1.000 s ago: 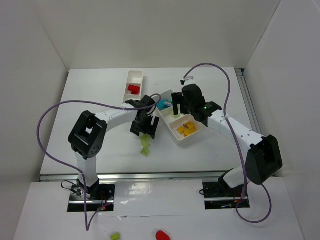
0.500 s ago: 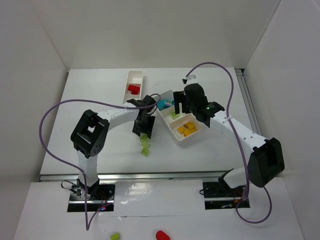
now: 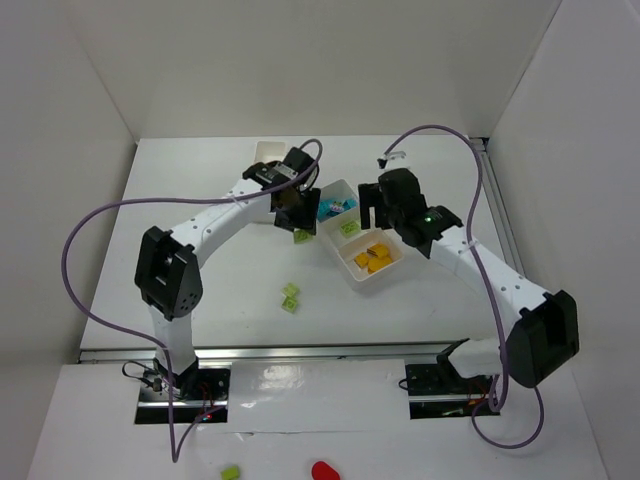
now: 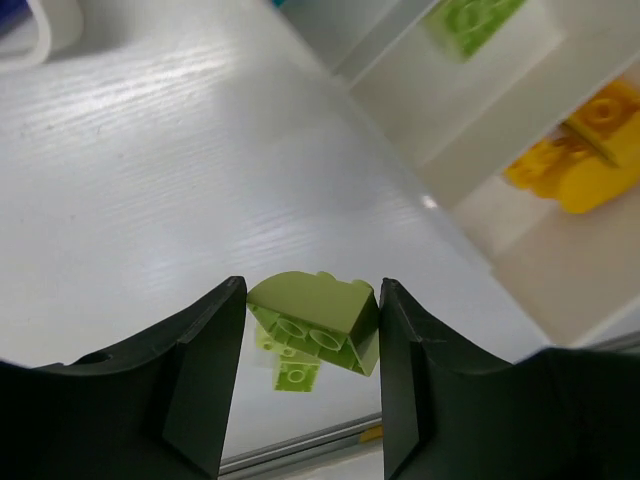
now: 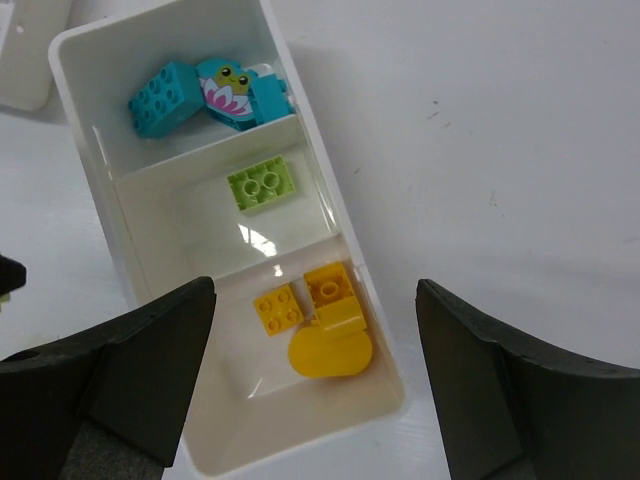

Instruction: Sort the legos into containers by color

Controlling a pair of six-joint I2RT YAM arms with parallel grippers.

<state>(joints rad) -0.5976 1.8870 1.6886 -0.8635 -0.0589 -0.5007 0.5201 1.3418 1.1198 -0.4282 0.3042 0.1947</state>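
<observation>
My left gripper (image 3: 300,226) is shut on a light green lego (image 3: 302,236), held above the table just left of the angled white container (image 3: 392,272). In the left wrist view the brick (image 4: 315,318) sits pinched between both fingers (image 4: 205,380), studs facing away. Two more green legos (image 3: 290,297) lie on the table nearer the arms. The container (image 5: 85,150) holds cyan legos (image 5: 165,93), one green lego (image 5: 260,185) and yellow legos (image 5: 320,310) in separate compartments. My right gripper (image 3: 368,207) hangs open above it, holding nothing. The second container (image 3: 264,150) is mostly hidden behind the left arm.
Purple cables loop from both arms over the table. White walls close in the left, back and right sides. A green piece (image 3: 231,471) and a red piece (image 3: 323,469) lie on the near ledge below the arm bases.
My left gripper closed on a green lego from the table and carried it up and back toward the angled container. The right gripper drew back slightly, still open.
</observation>
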